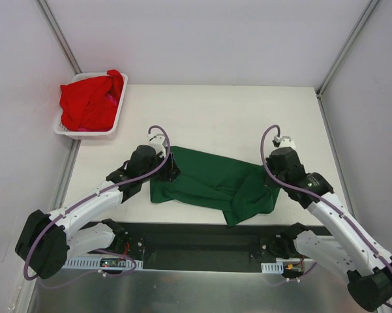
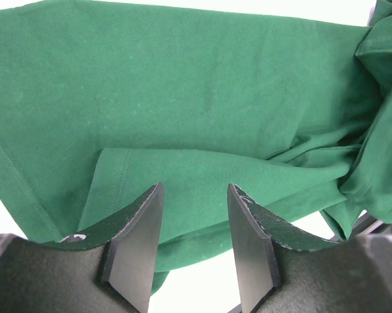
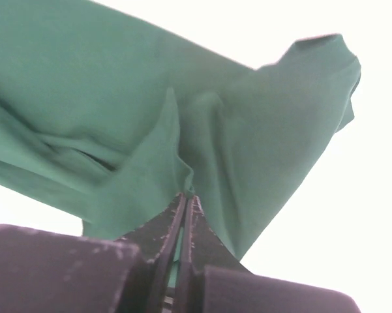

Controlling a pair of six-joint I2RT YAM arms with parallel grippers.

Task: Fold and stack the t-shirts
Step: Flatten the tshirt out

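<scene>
The dark green t-shirt [image 1: 209, 182] lies partly spread and rumpled on the white table, between my two arms. My left gripper [image 1: 172, 168] is at its left edge; in the left wrist view the gripper [image 2: 194, 195] is open, its jaws apart over the green cloth [image 2: 182, 98] and holding nothing. My right gripper [image 1: 272, 184] is at the shirt's right end; in the right wrist view it [image 3: 185, 197] is shut on a pinched fold of green cloth [image 3: 248, 130]. A bright red t-shirt [image 1: 91, 99] lies bunched in the basket.
A white slotted basket [image 1: 60, 128] stands at the table's far left corner, holding the red cloth. White walls with metal corner posts enclose the table. A dark strip [image 1: 202, 236] runs along the near edge between the arm bases.
</scene>
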